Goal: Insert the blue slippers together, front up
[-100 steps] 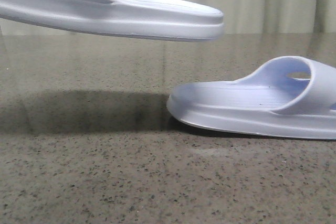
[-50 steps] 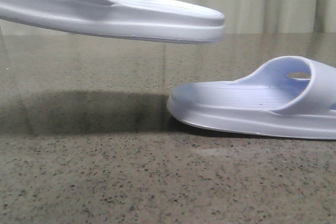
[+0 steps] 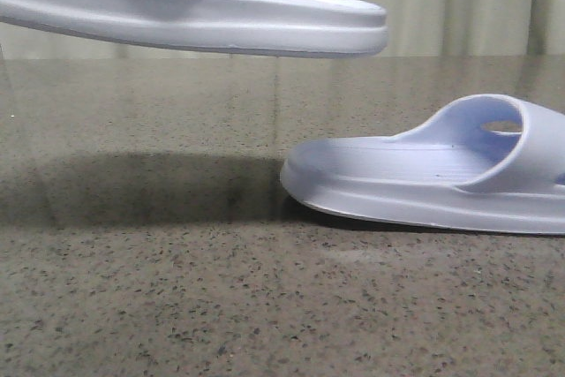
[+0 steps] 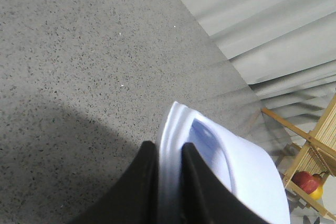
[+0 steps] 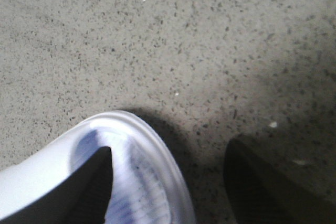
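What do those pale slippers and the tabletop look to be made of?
The pale blue-white moulded slippers, the raised one and the one lying flat, look like soft foam: matte, seamless, thick-soled, with ribbed footbeds. The speckled grey-brown tabletop looks like polished stone or a laminate copy, faintly reflective.

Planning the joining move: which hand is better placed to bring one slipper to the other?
Left. The left hand grips the raised slipper clear of the table; the other slipper rests flat.

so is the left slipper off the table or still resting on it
Off the table. The left slipper hangs above the table with its shadow beneath, clamped in the left gripper.
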